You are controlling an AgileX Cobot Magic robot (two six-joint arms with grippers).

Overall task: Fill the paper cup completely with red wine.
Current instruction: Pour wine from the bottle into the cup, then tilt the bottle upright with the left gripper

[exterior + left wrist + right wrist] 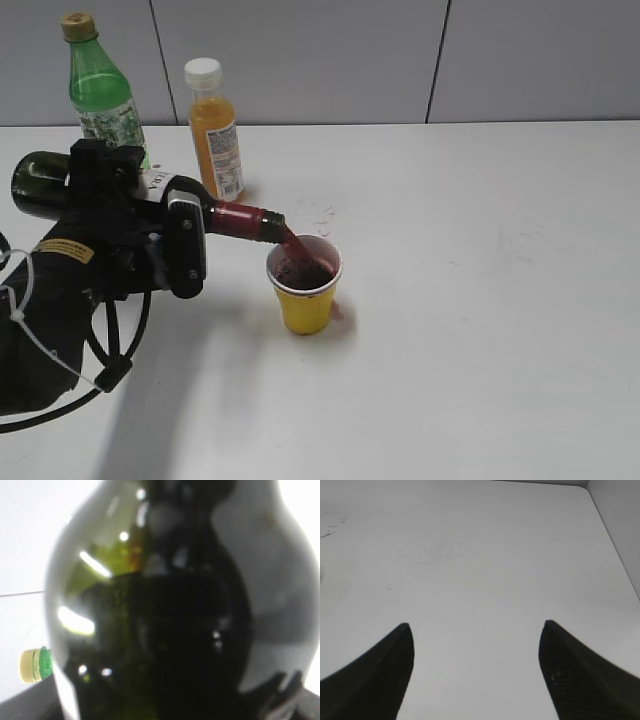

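The yellow paper cup (305, 290) stands upright on the white table, with dark red wine (300, 270) well below its rim. My left gripper (150, 225) is shut on the dark green wine bottle (45, 185) and holds it tipped almost level, its maroon neck (245, 220) pointing right over the cup. A stream of red wine runs from the mouth into the cup. In the left wrist view the bottle's dark body (165, 610) fills the frame and hides most of the jaws. My right gripper (476, 630) is open and empty over bare table; it is outside the exterior view.
A bright green plastic soda bottle (100, 90) and an orange juice bottle with a white cap (215, 130) stand at the back left, behind the tipped wine bottle. The soda bottle's cap shows in the left wrist view (35, 665). Small red splashes (325, 215) lie by the cup.
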